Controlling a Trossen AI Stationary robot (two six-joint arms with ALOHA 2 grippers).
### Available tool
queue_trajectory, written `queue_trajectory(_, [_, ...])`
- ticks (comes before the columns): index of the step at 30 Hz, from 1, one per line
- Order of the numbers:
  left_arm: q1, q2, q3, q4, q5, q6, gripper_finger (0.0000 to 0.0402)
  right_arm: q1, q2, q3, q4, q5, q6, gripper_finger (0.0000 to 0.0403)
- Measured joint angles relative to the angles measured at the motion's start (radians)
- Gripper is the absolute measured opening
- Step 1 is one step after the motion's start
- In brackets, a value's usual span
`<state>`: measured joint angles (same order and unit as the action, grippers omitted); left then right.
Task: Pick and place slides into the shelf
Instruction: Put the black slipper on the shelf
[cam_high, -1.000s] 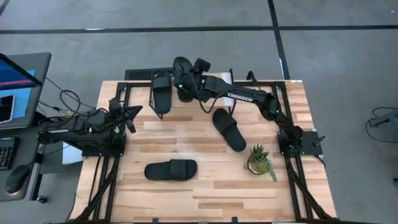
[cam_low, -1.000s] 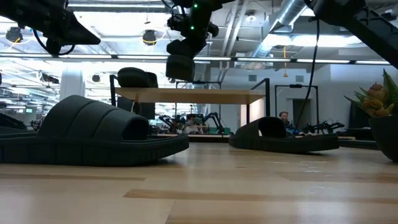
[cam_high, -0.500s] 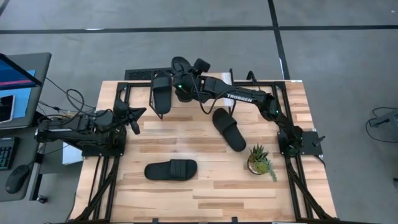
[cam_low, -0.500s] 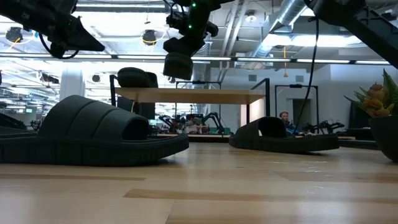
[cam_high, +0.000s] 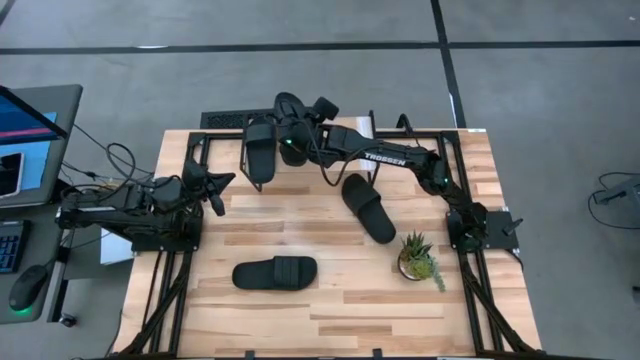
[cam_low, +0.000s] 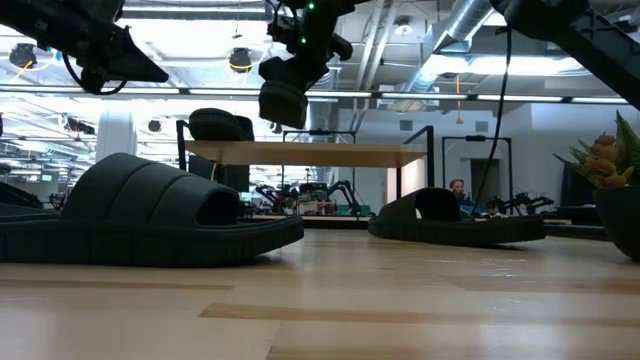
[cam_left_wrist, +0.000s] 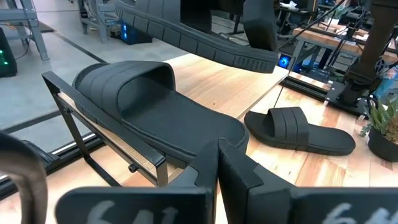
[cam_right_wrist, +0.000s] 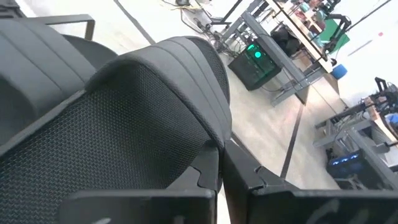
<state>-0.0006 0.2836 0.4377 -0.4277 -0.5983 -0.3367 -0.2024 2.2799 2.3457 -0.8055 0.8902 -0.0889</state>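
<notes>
My right gripper (cam_high: 290, 140) is shut on one black slide (cam_high: 285, 112) and holds it in the air over the shelf (cam_low: 320, 154) at the table's far edge. In the low view this slide (cam_low: 284, 100) hangs above the shelf's plank top. A second slide (cam_high: 260, 150) lies sole-down on the shelf, seen close in the left wrist view (cam_left_wrist: 155, 118). Two more slides lie on the table, one right of centre (cam_high: 368, 207) and one near the front (cam_high: 275, 272). My left gripper (cam_high: 220, 183) is shut, raised over the table's left side, and touches nothing. My right gripper pinches the slide between its two fingers at the sole's rim (cam_right_wrist: 208, 146), beside the ribbed strap (cam_right_wrist: 180, 62). The fingers come from the table's right, slanting a little downward. The slide is lifted clear and tilted, with its ribbed underside (cam_left_wrist: 205, 43) showing in the left wrist view.
A small potted plant (cam_high: 418, 257) stands at the table's right. The shelf's black metal frame (cam_left_wrist: 106, 124) rises at the far edge. Bare wood lies between the two slides on the table. A monitor and a keyboard sit off the table's left edge.
My left gripper moved a little toward the table's right, then kept still. My right gripper shifted the held slide slightly toward the table's left over the shelf and tipped it a little.
</notes>
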Motion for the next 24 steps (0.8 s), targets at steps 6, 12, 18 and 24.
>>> queue_trajectory(6, [0.0, 0.0, 0.0, 0.0, 0.0, 0.0, 0.0, -0.001, 0.0, -0.046, -0.011, 0.001, 0.038, 0.0])
queue_trajectory(12, [0.0, 0.0, 0.0, 0.0, 0.0, 0.0, 0.0, 0.003, 0.001, -0.081, 0.006, 0.0, 0.04, 0.0])
queue_trajectory(18, [0.0, 0.0, 0.0, 0.0, 0.0, 0.0, 0.0, 0.012, 0.001, -0.082, 0.026, 0.0, 0.045, 0.0])
queue_trajectory(24, [0.0, 0.0, 0.0, 0.0, 0.0, 0.002, 0.0, 0.012, 0.001, -0.082, 0.029, -0.002, 0.04, 0.0])
